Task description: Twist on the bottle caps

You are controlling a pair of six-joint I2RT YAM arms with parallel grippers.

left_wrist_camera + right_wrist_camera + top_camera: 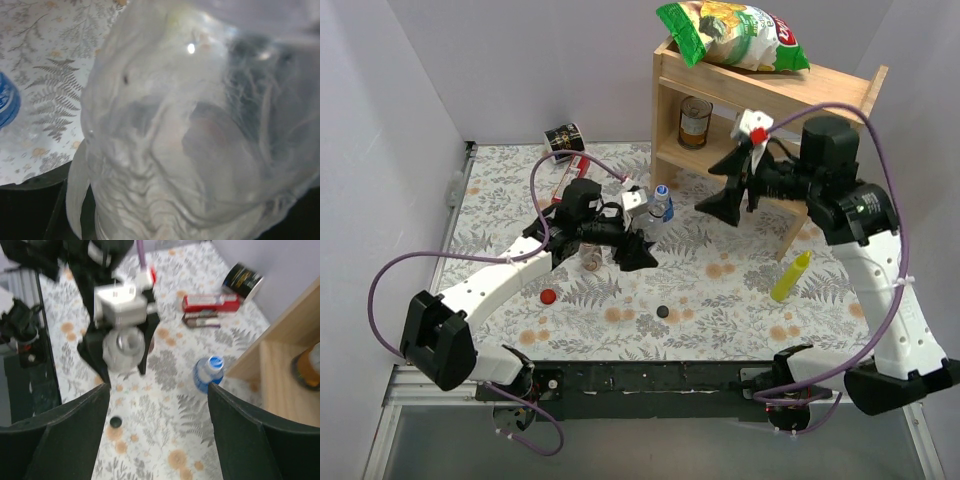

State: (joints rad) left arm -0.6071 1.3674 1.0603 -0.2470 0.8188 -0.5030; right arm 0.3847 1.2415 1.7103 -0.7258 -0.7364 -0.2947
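Observation:
My left gripper is shut on a clear bottle near the middle of the table. The right wrist view shows that bottle between the black fingers with its mouth uncapped. Its crumpled clear wall fills the left wrist view. A blue-labelled bottle stands just right of it with a blue-and-white cap on top. A red cap and a black cap lie loose on the table. My right gripper hangs open above the table near the shelf, nothing between its fingers.
A wooden shelf stands at the back right with a chip bag on top and a can inside. A yellow squeeze bottle lies at the right. A black tin and a red box sit at the back.

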